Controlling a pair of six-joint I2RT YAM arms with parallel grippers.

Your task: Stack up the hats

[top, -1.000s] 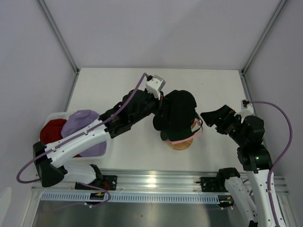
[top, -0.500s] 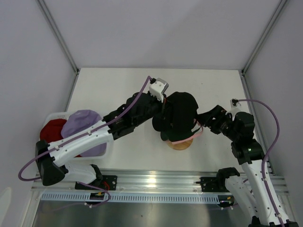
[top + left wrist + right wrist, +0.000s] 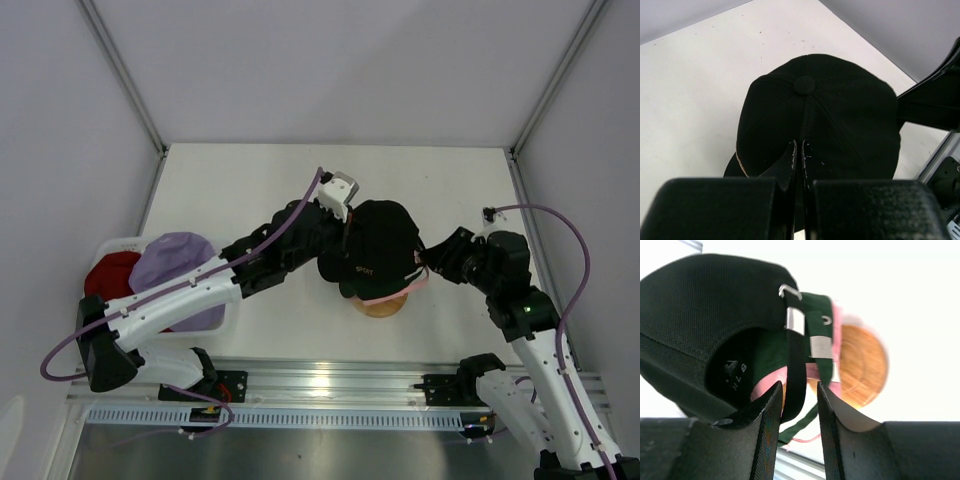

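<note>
A black hat (image 3: 378, 245) sits on top of a pink hat (image 3: 395, 295) and a dark green hat (image 3: 817, 335) on the round wooden stand (image 3: 380, 306). My left gripper (image 3: 343, 240) is shut on the black hat's left side; in the left wrist view its fingertips (image 3: 800, 147) pinch the black fabric (image 3: 840, 115) below the top button. My right gripper (image 3: 425, 262) reaches the hat's back from the right. Its jaws (image 3: 800, 390) stand apart around the black rear strap (image 3: 796, 375), which lies against the left finger with a gap to the right one.
A white basket (image 3: 120, 243) at the near left holds a lavender hat (image 3: 175, 265) and a red hat (image 3: 108, 275). The wooden stand (image 3: 862, 365) shows behind the straps in the right wrist view. The arm bases and a metal rail line the table's near edge.
My right arm has moved left to the back of the black hat, and its jaws have narrowed around the strap. The left gripper has lowered the black hat slightly over the stack.
</note>
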